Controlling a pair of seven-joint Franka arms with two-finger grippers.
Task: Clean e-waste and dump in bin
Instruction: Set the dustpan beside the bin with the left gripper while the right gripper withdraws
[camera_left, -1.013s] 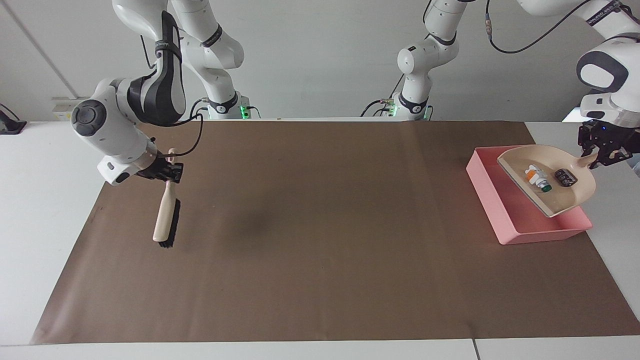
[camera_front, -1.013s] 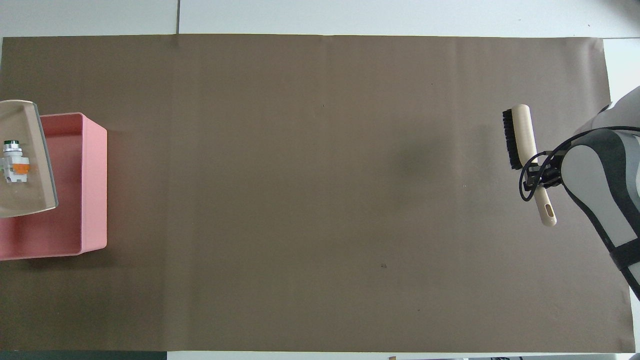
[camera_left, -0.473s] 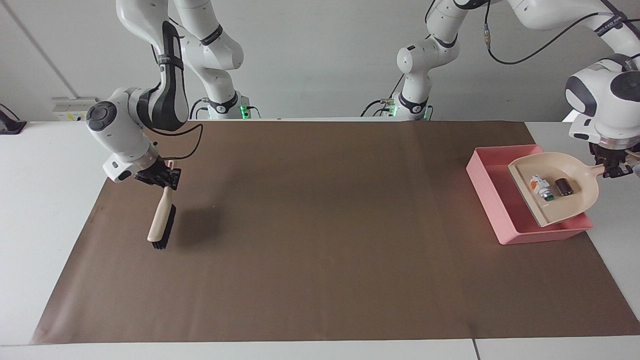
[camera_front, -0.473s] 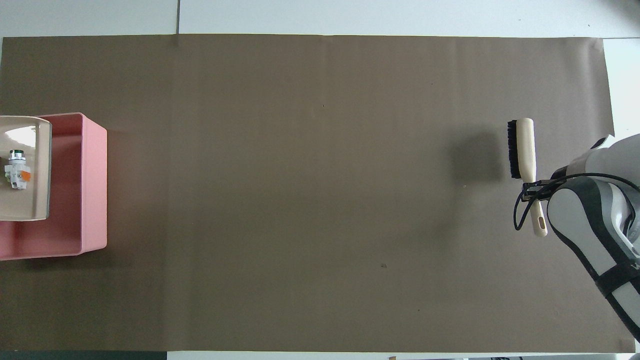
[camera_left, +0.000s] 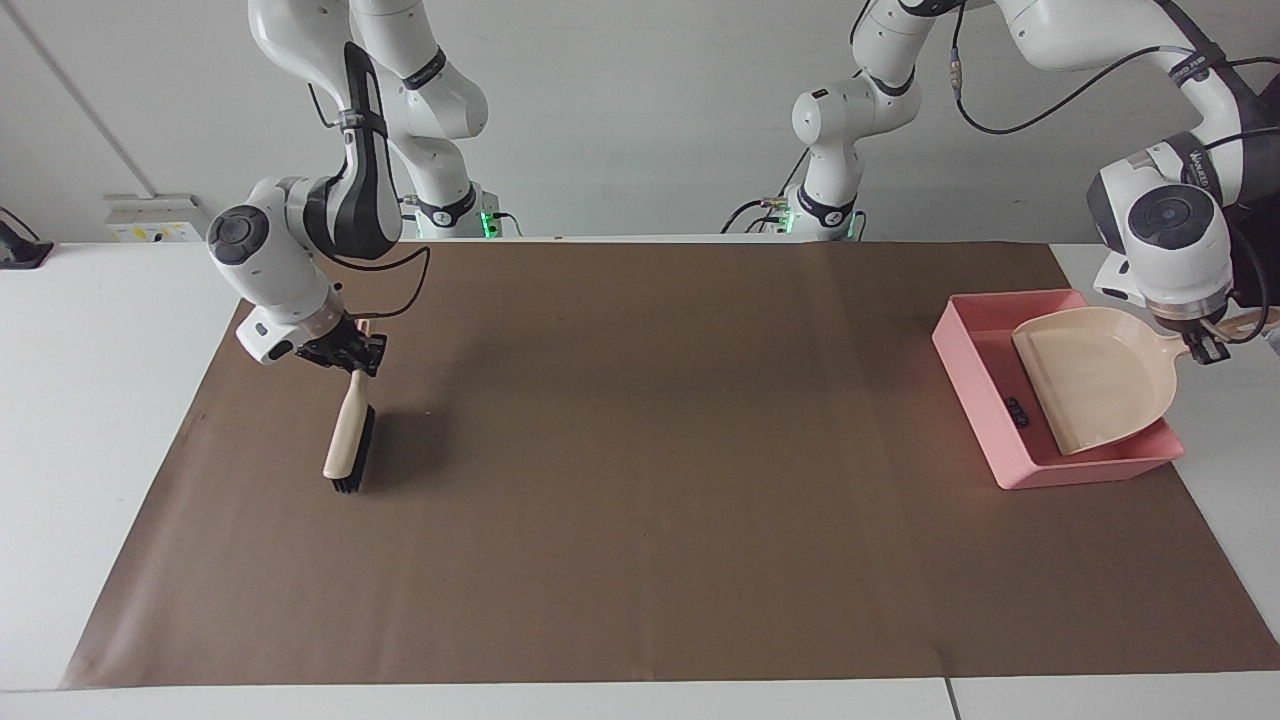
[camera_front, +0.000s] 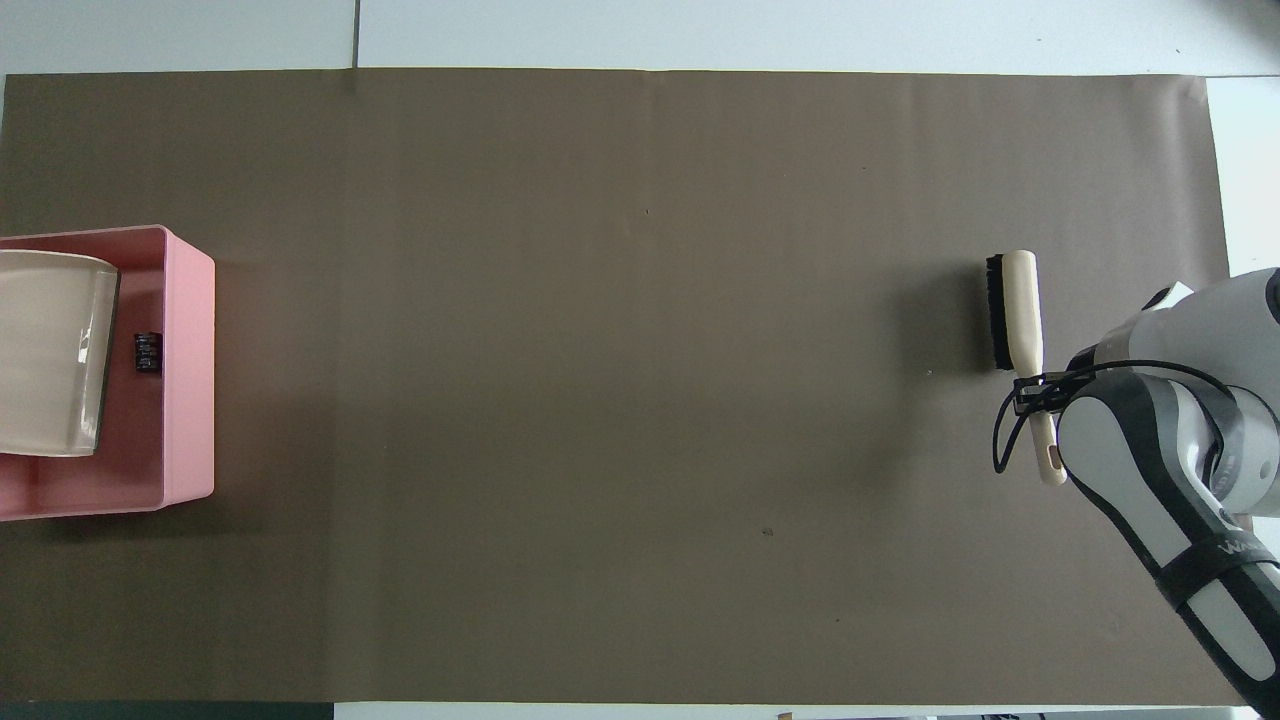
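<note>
Dustpan (camera_left: 1100, 380) now tipped over the bin (camera_left: 975, 360) at the left arm's end of the desk (camera_left: 80, 400); both e-waste bits were on it half a second ago, pan surface now bare. Black component (camera_left: 1018, 410) lies on the bin floor just beside the pan's lip, seen in both views (camera_front: 148, 352). White cylinder not visible in either view, can't tell where it sits.

Left gripper (camera_left: 1205, 345) over the desk edge beside the bin, jaws clamped on the dustpan handle. Facing view only: the overhead cuts off that gripper and shows just the pan's front part (camera_front: 45, 350) over the bin (camera_front: 190, 370).

Right gripper (camera_left: 345, 352) has shifted toward the middle of the brown mat (camera_left: 640, 450) and come lower, jaws gripping the brush (camera_left: 350, 435) by its handle. Facing view shows the brush held roughly level, bristle end at or just above the mat; contact not resolvable. Overhead shows bristles (camera_front: 997, 325) facing the left arm's end of the desk, with the right arm's body covering most of the gripper (camera_front: 1040, 390).
</note>
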